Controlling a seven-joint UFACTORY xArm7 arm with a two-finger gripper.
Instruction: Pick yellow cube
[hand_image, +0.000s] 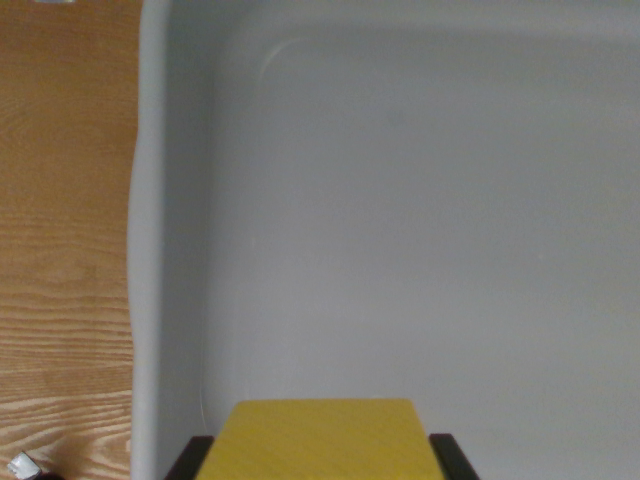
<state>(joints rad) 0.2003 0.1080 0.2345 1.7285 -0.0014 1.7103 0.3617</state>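
Below, fingers (190, 460) flank the cropped yellow cube (322, 440).

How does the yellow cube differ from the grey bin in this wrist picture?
The yellow cube is bright yellow; the grey bin is pale grey. The cube shows as a small block at the bottom edge, between the gripper fingers, while the bin fills most of the view. The cube's top face has straight edges; the bin's rim and inner corner are rounded. Both have plain, unmarked surfaces.

Gripper (322, 462): at the wrist view's bottom edge, pointing into the frame.
Fingers (190, 458): dark, one each side, clamped on yellow cube (322, 440).
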